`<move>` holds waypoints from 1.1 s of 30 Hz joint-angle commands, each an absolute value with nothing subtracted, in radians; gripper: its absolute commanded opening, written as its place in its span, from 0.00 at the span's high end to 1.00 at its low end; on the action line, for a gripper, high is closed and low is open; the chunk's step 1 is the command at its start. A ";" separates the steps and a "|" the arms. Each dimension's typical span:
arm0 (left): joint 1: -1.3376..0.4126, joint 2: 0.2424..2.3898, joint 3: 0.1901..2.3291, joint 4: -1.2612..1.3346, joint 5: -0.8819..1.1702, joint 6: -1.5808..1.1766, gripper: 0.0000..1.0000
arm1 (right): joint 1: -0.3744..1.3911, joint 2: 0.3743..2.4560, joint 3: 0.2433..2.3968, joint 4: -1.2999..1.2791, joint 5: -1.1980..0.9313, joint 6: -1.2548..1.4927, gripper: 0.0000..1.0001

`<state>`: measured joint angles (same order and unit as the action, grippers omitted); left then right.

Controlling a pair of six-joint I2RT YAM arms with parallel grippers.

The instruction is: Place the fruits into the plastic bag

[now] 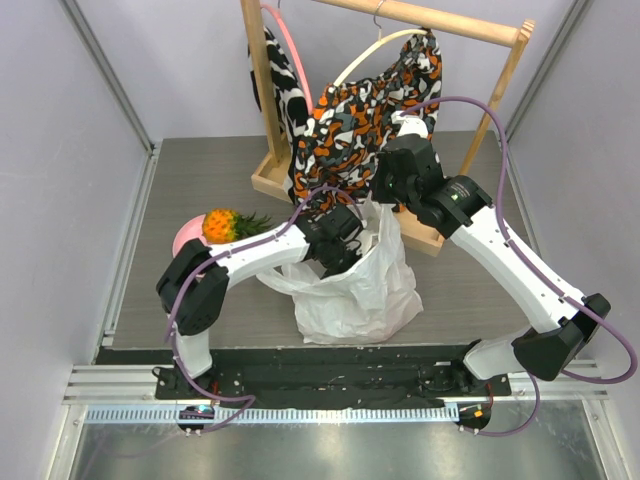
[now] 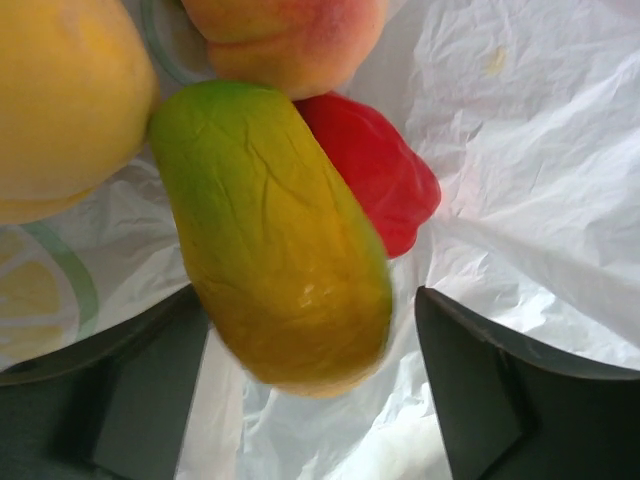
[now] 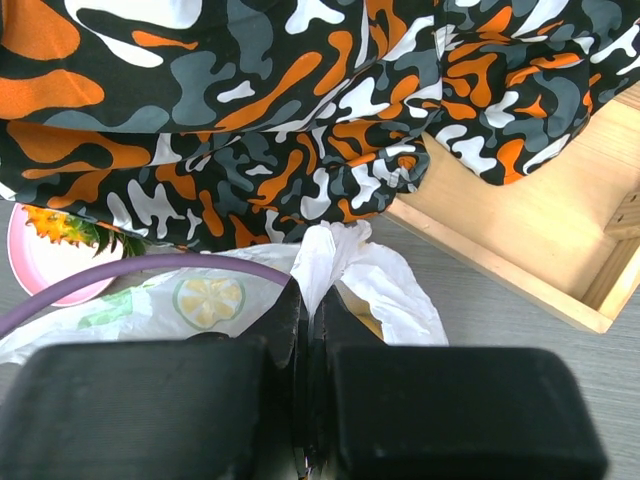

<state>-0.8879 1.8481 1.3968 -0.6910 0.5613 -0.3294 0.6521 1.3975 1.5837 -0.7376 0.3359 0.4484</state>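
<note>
hiding left pincer [image 2: 310, 395]: plastic bag [image 1: 355, 295]

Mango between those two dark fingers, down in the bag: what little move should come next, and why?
Probably lift the left gripper straight up out of the bag. Its jaws stand wide either side of the mango, which lies beside the peach and red fruit, so it looks delivered. The pineapple waits on the pink plate, and the right gripper pinches the bag's edge.
</note>
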 commanded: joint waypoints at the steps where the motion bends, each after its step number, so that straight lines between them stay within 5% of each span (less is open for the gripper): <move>1: -0.891 1.833 1.420 -0.707 0.566 -0.321 0.03 | 0.649 1.364 1.597 -0.719 0.359 0.462 0.98; 33: -0.735 1.428 1.367 -0.586 0.192 -0.557 0.00 | 0.650 1.364 1.595 -0.719 0.370 0.460 0.98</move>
<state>-0.7563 1.5116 1.3079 -0.6361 0.2607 -0.5140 0.6521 1.3975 1.5837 -0.7376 0.3496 0.4511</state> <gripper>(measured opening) 0.996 0.032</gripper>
